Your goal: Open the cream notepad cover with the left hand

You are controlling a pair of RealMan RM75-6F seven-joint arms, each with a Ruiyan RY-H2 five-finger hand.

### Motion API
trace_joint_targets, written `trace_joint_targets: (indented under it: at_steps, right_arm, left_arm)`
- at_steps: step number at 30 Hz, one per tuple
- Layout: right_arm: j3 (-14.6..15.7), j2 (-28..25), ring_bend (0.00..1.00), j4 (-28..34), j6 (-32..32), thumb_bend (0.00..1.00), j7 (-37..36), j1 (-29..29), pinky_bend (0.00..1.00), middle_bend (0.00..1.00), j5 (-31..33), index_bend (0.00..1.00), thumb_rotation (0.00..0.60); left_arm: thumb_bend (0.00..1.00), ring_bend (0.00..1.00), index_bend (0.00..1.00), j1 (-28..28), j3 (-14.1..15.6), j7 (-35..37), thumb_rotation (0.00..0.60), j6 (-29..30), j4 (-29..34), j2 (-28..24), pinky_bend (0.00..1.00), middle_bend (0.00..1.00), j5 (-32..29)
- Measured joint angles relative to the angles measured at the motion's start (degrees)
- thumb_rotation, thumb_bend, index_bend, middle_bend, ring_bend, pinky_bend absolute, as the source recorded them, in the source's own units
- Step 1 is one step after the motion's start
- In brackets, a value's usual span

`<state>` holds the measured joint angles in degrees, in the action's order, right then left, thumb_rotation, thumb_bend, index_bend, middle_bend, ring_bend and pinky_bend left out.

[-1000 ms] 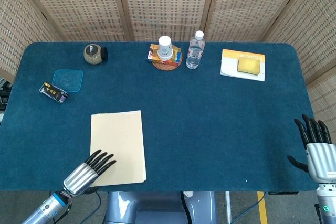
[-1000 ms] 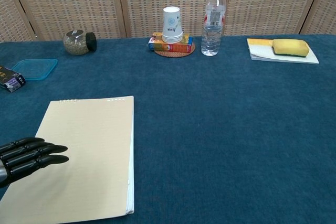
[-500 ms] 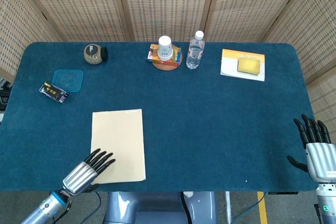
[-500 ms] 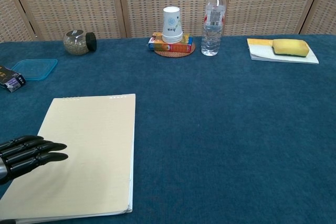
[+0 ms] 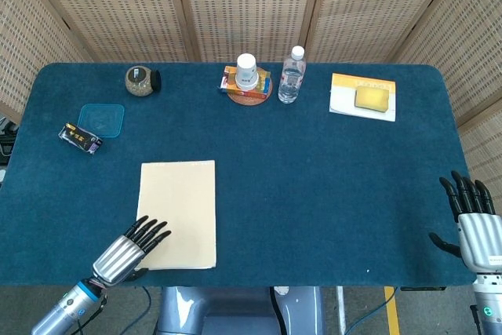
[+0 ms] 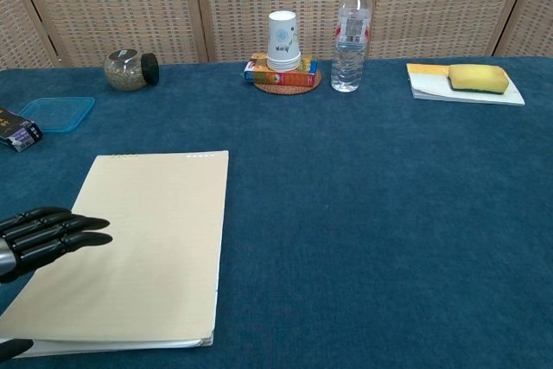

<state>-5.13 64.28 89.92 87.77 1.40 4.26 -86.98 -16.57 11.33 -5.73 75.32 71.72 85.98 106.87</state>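
The cream notepad (image 5: 179,209) (image 6: 151,239) lies on the blue table, near the front left. My left hand (image 5: 129,247) (image 6: 41,239) is at its near left corner. The dark fingers (image 6: 73,238) lie straight across the top of the cover, and the thumb (image 6: 10,349) shows just under the near edge, so the cover is pinched between them. That near edge looks slightly raised off the table. My right hand (image 5: 473,221) is at the table's front right edge, far from the pad, fingers spread and holding nothing. The chest view does not show it.
At the left are a teal lid (image 5: 101,120) and a small dark packet (image 5: 80,138). Along the back stand a jar (image 5: 140,81), a paper cup (image 5: 247,71) on a box and coaster, a water bottle (image 5: 291,75), and a yellow sponge (image 5: 372,98) on a booklet.
The notepad's near edge has risen and the pad looks shorter and shifted slightly right and away. My left hand stayed at its corner with the thumb now under the edge. The right hand is unmoved.
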Motion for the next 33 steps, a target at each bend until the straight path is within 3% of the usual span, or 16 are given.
trace_joint_targets:
  at_steps: [8,14,33]
  right_arm:
    - [-0.1,-0.2,0.0,0.0,-0.2,0.0,-0.4,0.0,0.0,0.0,0.4,0.0,0.6]
    - [-0.2,-0.3,0.0,0.0,-0.4,0.0,-0.6,0.1,0.0,0.0,0.6,0.01,0.6]
    - [-0.4,-0.7,0.0,0.2,-0.3,0.0,-1.4,-0.1,0.0,0.0,1.0,0.02,0.6]
  left_arm:
    - [0.31,0.0,0.0,-1.9,-3.6,-1.2,0.6,-0.2,4.5,-1.5,0.0,0.0,-2.3]
    - [0.31,0.0,0.0,-3.9,-5.7,-1.8,0.6,-4.7,6.5,-2.5,0.0,0.0,-6.5]
    - [0.31,0.0,0.0,-5.1,-2.7,-0.6,0.6,-9.6,5.6,-3.6,0.0,0.0,-8.5]
